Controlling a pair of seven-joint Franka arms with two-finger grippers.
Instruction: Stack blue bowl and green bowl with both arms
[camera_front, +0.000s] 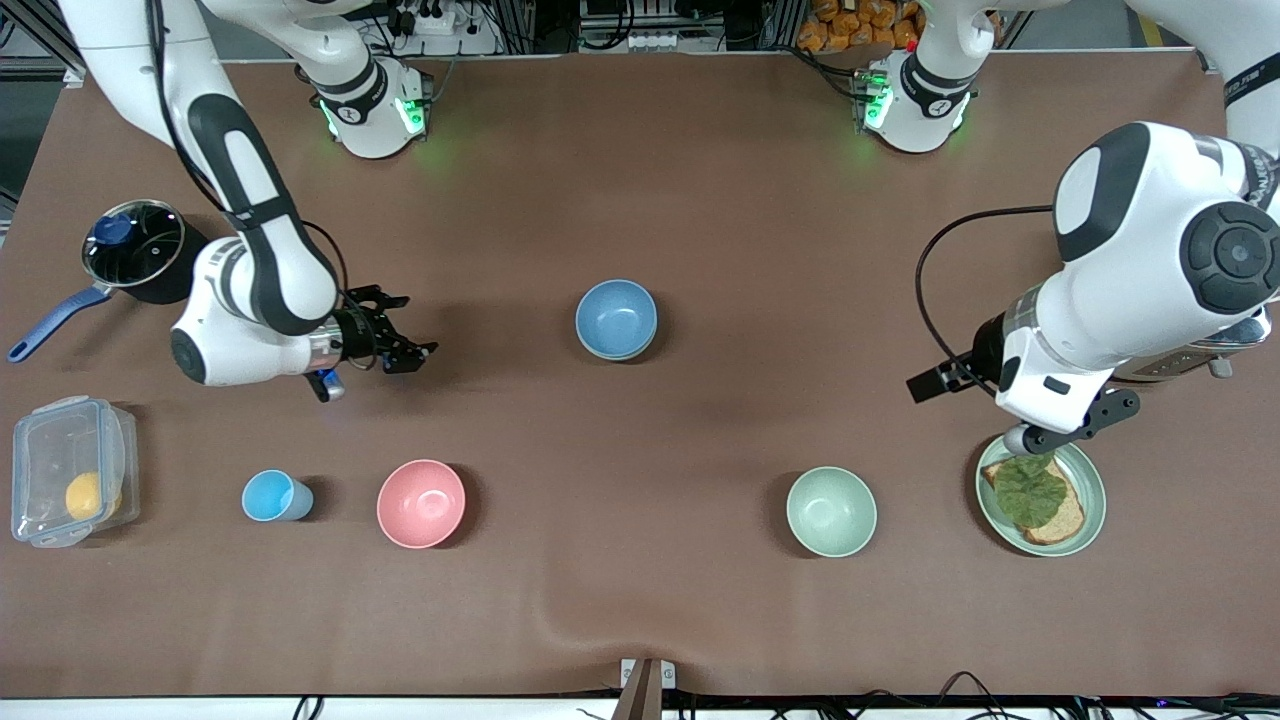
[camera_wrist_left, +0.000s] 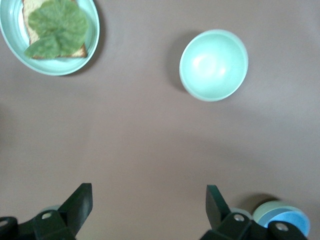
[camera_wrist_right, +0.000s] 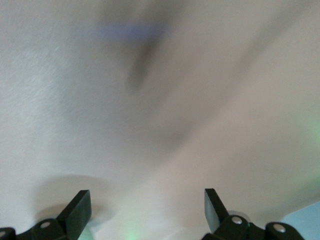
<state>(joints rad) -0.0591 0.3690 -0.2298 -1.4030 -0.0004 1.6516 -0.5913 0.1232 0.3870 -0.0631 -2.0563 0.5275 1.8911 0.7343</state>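
Observation:
The blue bowl (camera_front: 617, 316) sits at the table's middle, not nested in another bowl; it also shows in the left wrist view (camera_wrist_left: 286, 220). A green bowl (camera_front: 831, 511) stands alone nearer the front camera, also seen in the left wrist view (camera_wrist_left: 214, 65). My left gripper (camera_wrist_left: 150, 210) is open and empty, high over bare table beside the green plate; in the front view a dark finger sticks out beside its hand (camera_front: 1045, 405). My right gripper (camera_front: 408, 335) is open and empty (camera_wrist_right: 147, 210), over bare table toward the right arm's end.
A green plate with bread and a leaf (camera_front: 1090, 500) lies under the left hand. A pink bowl (camera_front: 421, 503), a light-blue cup (camera_front: 273, 496), a clear box with a yellow fruit (camera_front: 70, 485) and a lidded pot (camera_front: 135, 250) stand toward the right arm's end.

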